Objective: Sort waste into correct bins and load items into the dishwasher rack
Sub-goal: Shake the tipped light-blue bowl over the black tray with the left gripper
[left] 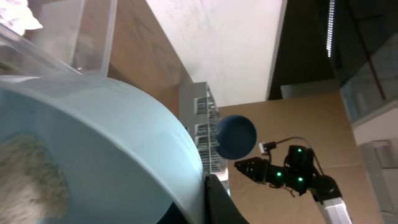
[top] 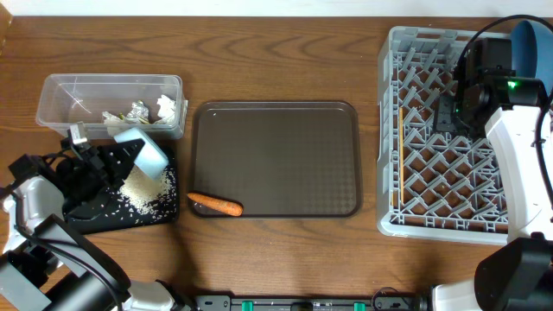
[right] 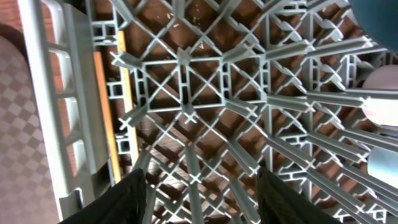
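Observation:
My left gripper [top: 130, 160] is shut on the rim of a pale blue bowl [top: 149, 154], tipped over the black tray [top: 91, 223]. White rice [top: 145, 192] lies heaped on that tray, and more clings inside the bowl [left: 93, 155]. The clear tub [top: 111, 95] holds crumpled white waste. An orange carrot [top: 216, 205] lies at the brown tray's front left. My right gripper [right: 202, 186] is open and empty over the grey rack [top: 389, 130]. The dark blue plate [top: 531, 43] stands in the rack's far right corner. A wooden chopstick [right: 106, 112] lies along its left wall.
The large brown serving tray [top: 276, 155] fills the table's middle. In the right wrist view, a pinkish-white cup [right: 379, 109] and a light blue one [right: 382, 165] sit among the rack's pegs at the right edge. The right arm [top: 518, 138] hangs over the rack.

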You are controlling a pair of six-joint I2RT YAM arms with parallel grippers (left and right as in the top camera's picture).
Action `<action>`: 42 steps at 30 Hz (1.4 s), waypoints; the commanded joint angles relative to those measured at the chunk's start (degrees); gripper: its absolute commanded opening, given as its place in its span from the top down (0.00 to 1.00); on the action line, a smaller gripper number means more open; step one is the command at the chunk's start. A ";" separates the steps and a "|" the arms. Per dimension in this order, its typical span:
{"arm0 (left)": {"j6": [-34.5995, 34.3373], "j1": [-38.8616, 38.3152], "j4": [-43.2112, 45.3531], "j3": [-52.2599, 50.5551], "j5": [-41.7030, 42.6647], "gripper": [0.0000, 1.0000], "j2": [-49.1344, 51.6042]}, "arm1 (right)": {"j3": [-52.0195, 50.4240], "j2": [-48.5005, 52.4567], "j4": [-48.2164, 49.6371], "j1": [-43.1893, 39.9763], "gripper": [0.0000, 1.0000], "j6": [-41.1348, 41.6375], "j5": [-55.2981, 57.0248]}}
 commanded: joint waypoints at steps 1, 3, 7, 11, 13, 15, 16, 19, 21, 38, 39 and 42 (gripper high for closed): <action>0.85 0.42 0.55 -0.39 2.27 0.94 0.33 | 0.13 -1.18 -0.31 -0.48 0.43 -0.72 2.40; -2.23 0.94 0.39 -0.39 3.17 0.94 0.26 | 0.13 -1.18 -0.50 -0.48 0.43 -0.72 2.40; -0.15 2.32 0.37 -0.42 2.89 0.94 0.15 | 0.13 -1.18 -0.66 -0.48 0.43 -0.72 2.40; 1.05 3.08 1.33 -0.44 1.62 0.94 0.33 | 0.13 -1.18 -0.72 -0.48 0.43 -0.70 2.40; -1.16 3.13 1.18 -0.44 2.01 0.94 0.42 | 0.13 -1.18 -0.74 -0.48 0.43 -0.70 2.40; -1.42 3.39 2.40 -0.44 1.27 0.94 0.42 | 0.13 -1.18 -0.76 -0.48 0.43 -0.70 2.40; -3.67 3.41 2.23 -0.44 0.85 0.94 0.42 | 0.13 -1.18 -0.74 -0.48 0.43 -0.70 2.40; -2.75 3.82 2.64 -0.44 2.23 0.94 0.37 | 0.13 -1.18 -0.76 -0.48 0.43 -0.70 2.40; -2.64 4.22 2.36 -0.42 3.19 0.94 0.31 | 0.13 -1.18 -0.76 -0.48 0.43 -0.70 2.40; -2.49 5.88 2.82 -0.42 0.90 0.94 0.31 | 0.13 -1.18 -0.85 -0.48 0.43 -0.72 2.43; -2.58 6.03 3.21 -0.42 0.37 0.94 0.33 | 0.13 -1.18 -0.87 -0.48 0.43 -0.72 2.43; -2.86 6.54 2.21 -0.42 1.40 0.94 0.20 | 0.13 -1.18 -0.79 -0.48 0.43 -0.72 2.43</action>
